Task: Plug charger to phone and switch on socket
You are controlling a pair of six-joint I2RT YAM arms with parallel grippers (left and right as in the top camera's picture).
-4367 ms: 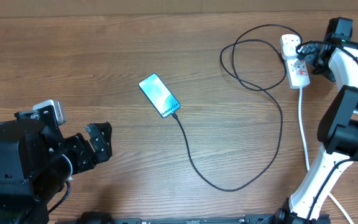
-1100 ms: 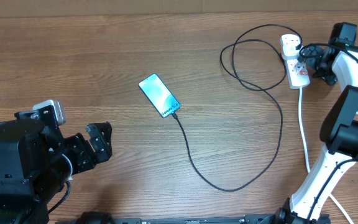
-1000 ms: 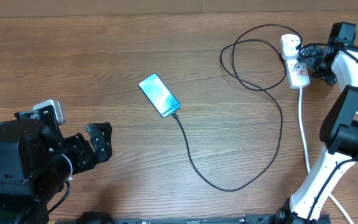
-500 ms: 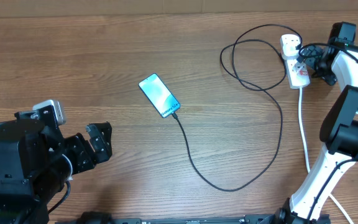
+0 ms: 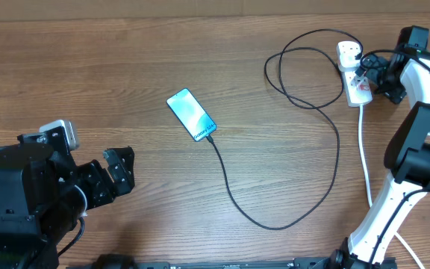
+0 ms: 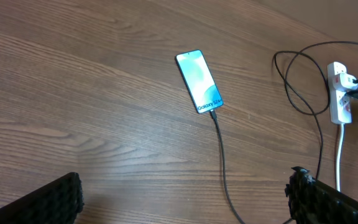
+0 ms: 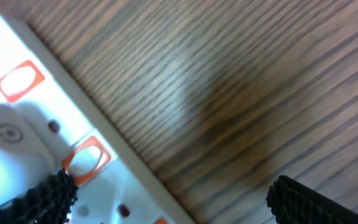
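Wood-grain table (image 5: 88,75) | left tool (image 5: 116,173) released, well apart from phone (image 5: 191,114) | right tool (image 5: 368,69) released at socket (image 5: 360,91)

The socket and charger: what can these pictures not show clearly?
- Socket switches: too small overhead, blurred and cut by the frame edge in the right wrist view; on or off unclear.
- Charger plug end: too small overhead, with the right gripper close over it.
- Charger tip at the phone: too small in overhead and left wrist views to judge seating.

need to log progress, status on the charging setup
Left jaws open, far from phone; right jaws open at power strip. Charger cable meets phone. Nothing in the way.
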